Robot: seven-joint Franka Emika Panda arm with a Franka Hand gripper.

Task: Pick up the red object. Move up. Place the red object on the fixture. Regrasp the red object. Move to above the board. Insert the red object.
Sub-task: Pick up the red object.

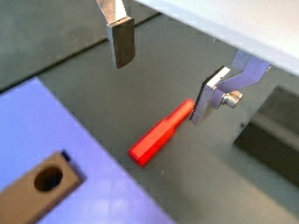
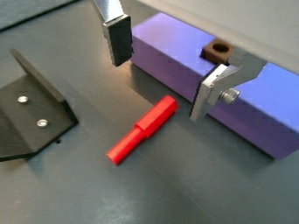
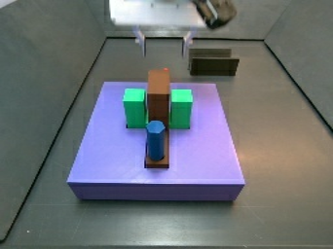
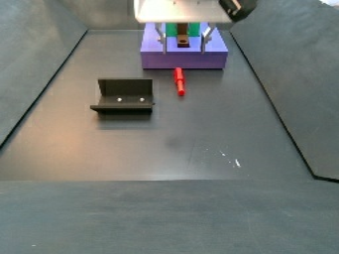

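Both wrist views show the gripper (image 2: 167, 66) poised above the dark floor with its two silver fingers spread wide and nothing between them. One finger (image 1: 121, 44) hangs as a flat plate with a dark pad; its partner (image 1: 218, 94) shows mostly its metal back and a screw. In a side view the gripper (image 4: 181, 40) hangs from the top of the picture, just in front of the board's near edge and above the far end of the red object.

The arm itself is cut off in every view; only a pale block of the wrist shows in a side view (image 3: 163, 12), where the fingertips stand behind the board and the red object is hidden except for a small tip.

The red object (image 2: 142, 129) lies flat on the floor, a slim bright red peg with a slightly thicker section at the end nearer the fingers. It rests beside the lavender board (image 2: 198, 79), close to its edge, and below the gap between the fingers without touching them. In a side view it (image 4: 180, 80) lies between the board (image 4: 184, 57) and the fixture (image 4: 123, 96), pointing away from the board. The fixture (image 2: 33, 109) is a dark bracket with two screws on its base plate, standing apart from the peg.
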